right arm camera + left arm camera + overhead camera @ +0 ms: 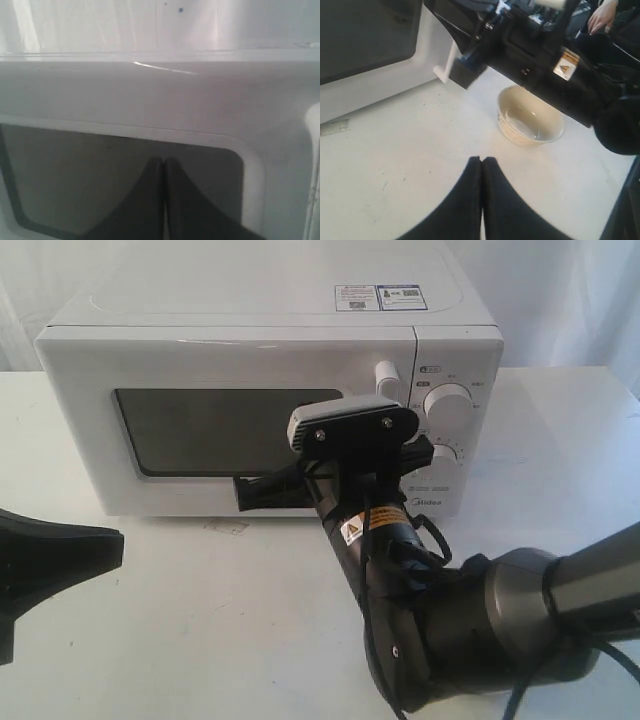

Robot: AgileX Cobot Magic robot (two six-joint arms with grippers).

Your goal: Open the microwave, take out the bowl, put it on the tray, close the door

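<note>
The white microwave [270,350] stands at the back of the table with its door [230,430] flush against the front. Only the top of the bar handle [387,378] shows above my right arm. My right gripper [243,494] is shut and empty, its tips close to the door's dark window [100,170]. The cream bowl [530,119] sits upright on the table before the microwave, below my right arm; the exterior view hides it. My left gripper [482,160] is shut and empty, hovering over the table a short way from the bowl. No tray is in view.
My right arm's forearm and elbow [480,630] fill the front right of the table. Two round knobs [447,408] sit on the microwave's right panel. A white table [200,610] carries everything, and a piece of tape [334,128] lies by the microwave's base.
</note>
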